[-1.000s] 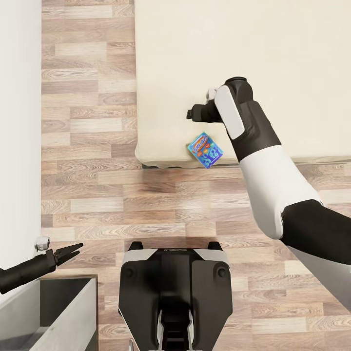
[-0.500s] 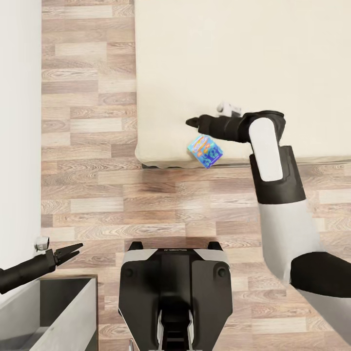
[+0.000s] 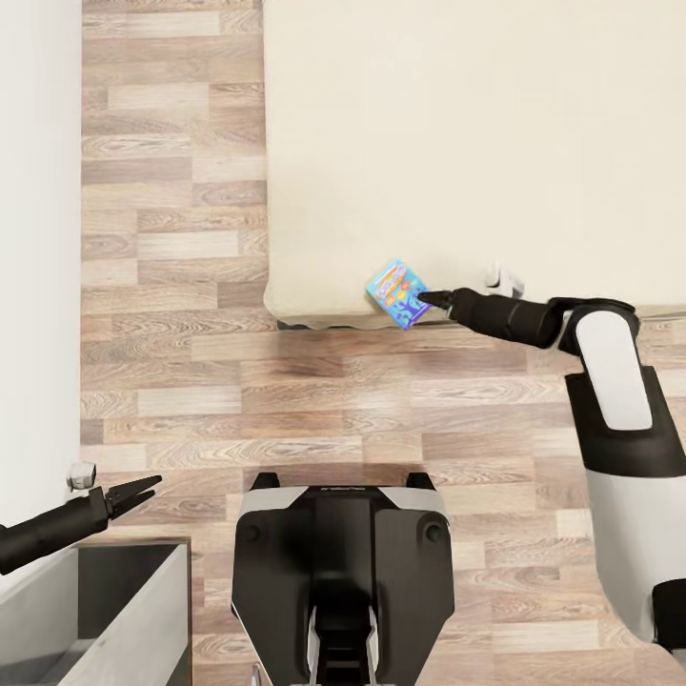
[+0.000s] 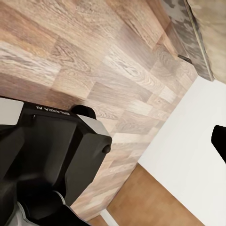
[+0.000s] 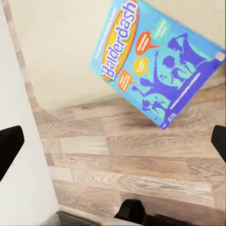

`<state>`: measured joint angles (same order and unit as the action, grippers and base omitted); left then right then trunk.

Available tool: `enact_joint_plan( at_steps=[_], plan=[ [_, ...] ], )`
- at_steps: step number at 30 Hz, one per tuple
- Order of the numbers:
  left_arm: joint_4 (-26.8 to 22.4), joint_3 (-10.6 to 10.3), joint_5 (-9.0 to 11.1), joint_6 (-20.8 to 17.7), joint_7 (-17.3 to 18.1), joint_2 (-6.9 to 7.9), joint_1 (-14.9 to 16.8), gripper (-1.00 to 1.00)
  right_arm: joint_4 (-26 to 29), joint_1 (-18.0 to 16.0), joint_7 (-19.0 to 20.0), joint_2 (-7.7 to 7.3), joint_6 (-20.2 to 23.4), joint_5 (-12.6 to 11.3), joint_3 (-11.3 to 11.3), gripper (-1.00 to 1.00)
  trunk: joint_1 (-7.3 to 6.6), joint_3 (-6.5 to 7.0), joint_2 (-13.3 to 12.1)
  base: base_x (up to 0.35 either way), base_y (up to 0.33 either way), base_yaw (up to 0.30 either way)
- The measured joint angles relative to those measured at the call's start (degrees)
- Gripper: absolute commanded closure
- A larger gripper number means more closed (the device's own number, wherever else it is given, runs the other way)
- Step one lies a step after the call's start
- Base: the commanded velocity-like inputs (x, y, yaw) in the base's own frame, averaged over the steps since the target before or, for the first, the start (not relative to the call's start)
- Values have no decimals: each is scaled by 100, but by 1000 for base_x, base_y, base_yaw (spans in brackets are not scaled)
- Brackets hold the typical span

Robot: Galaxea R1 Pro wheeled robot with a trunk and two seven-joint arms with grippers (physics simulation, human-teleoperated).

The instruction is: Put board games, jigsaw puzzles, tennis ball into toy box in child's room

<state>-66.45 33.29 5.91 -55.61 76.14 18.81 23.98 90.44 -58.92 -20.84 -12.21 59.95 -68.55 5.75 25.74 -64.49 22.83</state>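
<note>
A blue board game (image 3: 399, 292) with purple silhouettes lies at the front edge of the beige bed (image 3: 476, 124), one corner hanging over the floor. My right gripper (image 3: 426, 299) reaches in level from the right, its tip at the box's right corner. In the right wrist view the same board game (image 5: 155, 61) sits just ahead of the right gripper (image 5: 113, 143), whose fingertips (image 5: 9, 146) stand far apart with nothing between them. My left gripper (image 3: 143, 492) hangs open low at the left, over the floor near the white wall.
Wood-plank floor (image 3: 314, 391) runs between the bed and my base (image 3: 343, 572). A white wall (image 3: 38, 238) borders the left side. A grey box-like shape with a dark inside (image 3: 124, 600) sits at the lower left corner; what it is, I cannot tell.
My right arm has swung off the bed, down and to the right. Its gripper went from above-left of the board game to the box's right corner. The left arm stayed still.
</note>
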Motion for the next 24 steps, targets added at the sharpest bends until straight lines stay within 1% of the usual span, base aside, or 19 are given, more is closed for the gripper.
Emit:
enact_joint_plan(
  at_steps=[2, 3, 4, 5, 7, 8, 10, 11, 12, 14, 15, 16, 17, 18, 19, 22, 23, 24],
  plan=[
    [2, 0, -2, 2, -2, 0, 2, -100, 29, 139, 44, -144, 0, -198, -69, -100, 0, 11, 0, 0, 0, 0],
    [2, 0, -5, 2, -4, 0, 3, -100, 48, 261, 105, -284, 0, -348, -120, -100, 0, 18, 0, 0, 0, 0],
    [2, 0, -6, 3, -4, 0, 3, -100, 56, 321, 149, -358, 0, -428, -143, -100, 0, 26, 0, 0, 0, 0],
    [1, 0, -7, 3, -5, 2, 3, -100, 66, 429, 255, -504, 0, -531, -178, -100, 0, 34, 0, 0, 0, 0],
    [1, 0, -8, 4, -5, 4, 5, -100, 74, 546, 405, -672, 0, -614, -204, -100, 0, 51, 0, 0, 0, 0],
    [0, 0, -8, 4, -6, 8, 4, -100, 87, 672, 603, -844, 0, -655, -226, -100, 0, 60, 0, 0, 0, 0],
    [1, 0, -9, 4, -6, 11, 6, -100, 105, 824, 863, -1023, -1, -697, -253, -100, 0, 78, 0, 0, 0, 0],
    [0, 0, -9, 4, -8, 17, 7, -100, 116, 988, 1169, -1174, -2, -711, -291, -100, -1, 87, 0, 0, 0, 0],
    [0, 0, -10, 4, -9, 18, 6, -100, 121, 1080, 1340, -1241, -2, -723, -316, -100, 0, 96, 0, 0, 0, 0],
    [0, 0, -10, 4, -11, 21, 7, -100, 129, 1268, 1666, -1342, -4, -747, -379, -100, 0, 114, 0, 0, 0, 0],
    [0, 0, -10, 4, -13, 23, 7, -100, 133, 1461, 1941, -1410, -7, -771, -462, -100, -1, 123, 0, 0, 0, 0],
    [0, 0, -10, 4, -13, 24, 8, -100, 135, 1568, 2064, -1436, -8, -782, -512, -100, 0, 133, 0, 0, 0, 0],
    [0, 0, -10, 3, -14, 25, 8, -100, 137, 1777, 2239, -1474, -18, -780, -602, -100, -1, 142, 0, 0, 0, 0],
    [0, 0, -10, 4, -14, 25, 9, -100, 138, 1897, 2307, -1486, -20, -788, -646, -100, 0, 151, 1, 0, 0, 0],
    [0, 0, -10, 3, -14, 26, 8, -100, 132, 2135, 2396, -1501, -20, -774, -714, -100, -1, 160, 0, 0, 0, 0],
    [0, 0, -10, 4, -15, 26, 9, -100, 106, 2529, 2476, -1513, -20, -773, -777, -100, 0, 188, 1, 0, 0, 0],
    [-1, 0, -10, 3, -15, 26, 9, -100, 91, 2776, 2503, -1514, -42, -726, -798, -100, -1, 197, 0, 0, 0, 0],
    [0, 0, -10, 3, -15, 26, 9, -100, 82, 2912, 2514, -1512, -90, -704, -806, -100, 0, 207, 0, 0, 0, 0]
  ],
)
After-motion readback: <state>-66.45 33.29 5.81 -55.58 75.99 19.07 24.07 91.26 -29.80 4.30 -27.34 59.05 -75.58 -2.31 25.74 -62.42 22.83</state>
